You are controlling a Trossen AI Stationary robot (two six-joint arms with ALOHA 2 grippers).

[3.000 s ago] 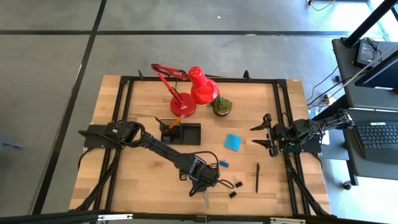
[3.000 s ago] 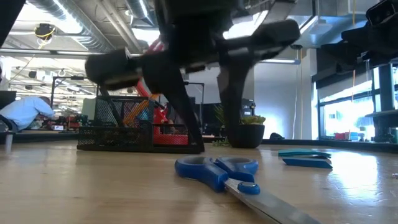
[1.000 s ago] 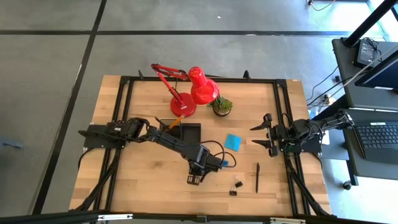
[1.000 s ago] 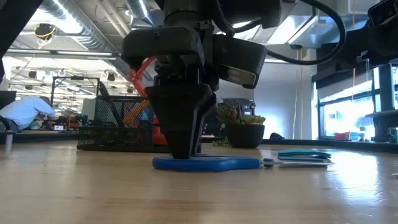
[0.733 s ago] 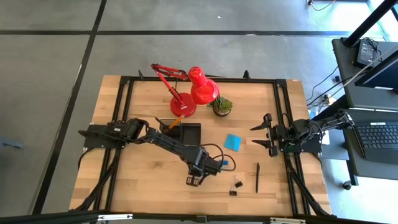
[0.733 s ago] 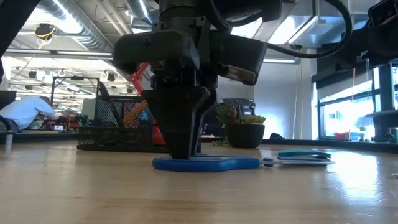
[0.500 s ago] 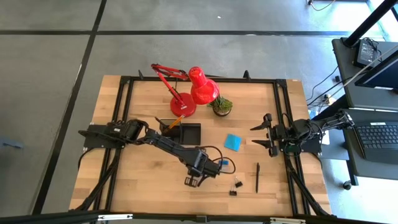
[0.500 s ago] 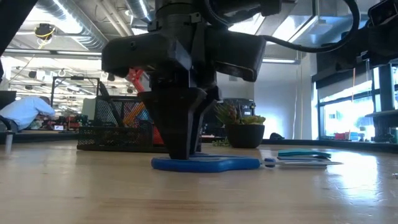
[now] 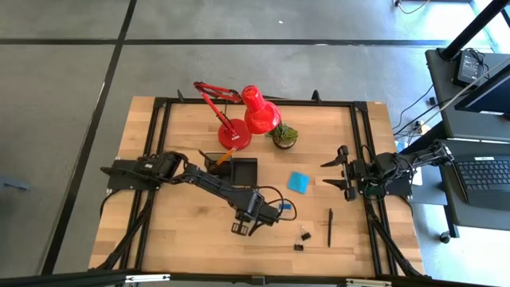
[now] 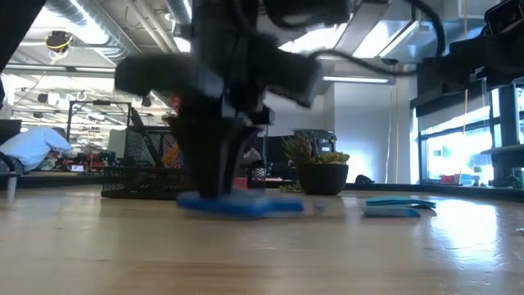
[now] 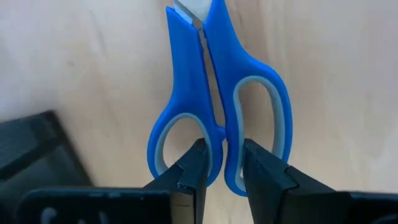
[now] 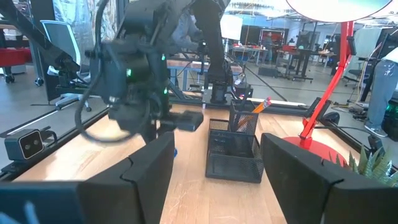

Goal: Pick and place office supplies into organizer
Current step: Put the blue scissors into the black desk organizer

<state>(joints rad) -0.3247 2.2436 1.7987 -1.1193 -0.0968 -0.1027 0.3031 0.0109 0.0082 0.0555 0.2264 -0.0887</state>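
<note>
My left gripper (image 11: 221, 163) now pinches the blue scissors (image 11: 214, 99) between their handle loops, dragging them across the table (image 9: 191, 231) toward the organizer (image 9: 239, 171); my right gripper (image 9: 341, 172) waits open.

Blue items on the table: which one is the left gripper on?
The scissors: the left gripper is shut on the bridge between their two handle loops. The blue note pad lies apart, untouched, nearer the right gripper.

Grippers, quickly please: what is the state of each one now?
Left gripper: shut on the blue scissors, at the handles.
Right gripper: open, holding nothing, waiting at the table's right edge.
</note>
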